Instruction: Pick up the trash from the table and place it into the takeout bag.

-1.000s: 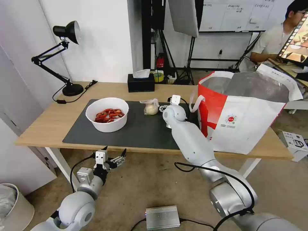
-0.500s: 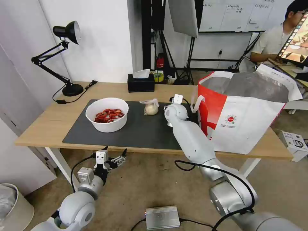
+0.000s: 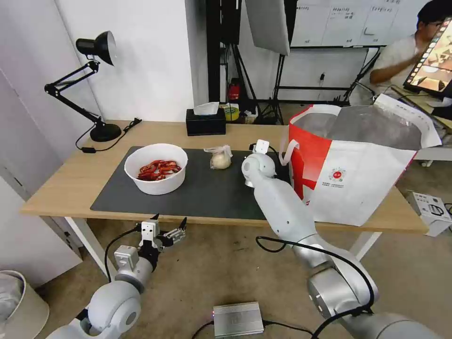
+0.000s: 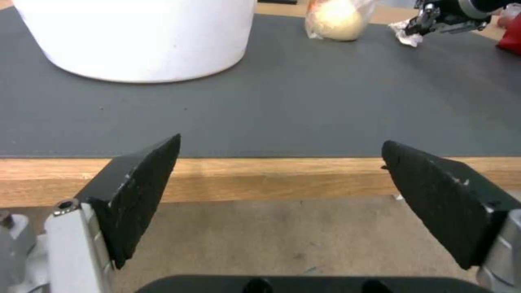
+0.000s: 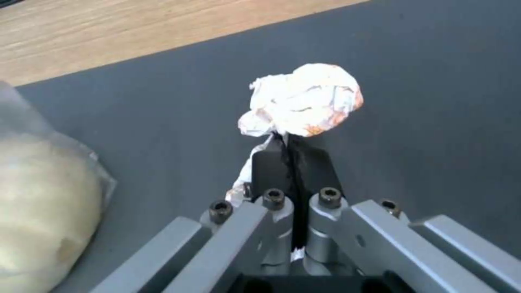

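Right gripper (image 5: 286,140) pinched crumpled white tissue (image 5: 304,99), still down on dark grey mat (image 5: 434,101); left gripper (image 4: 282,183) idled agape below table edge.

White wall (image 3: 150,61) behind; black desk lamp (image 3: 96,47) at left. Brown floor (image 3: 226,278), silver box (image 3: 238,319) on it. Tripod stands (image 3: 282,84) beyond.
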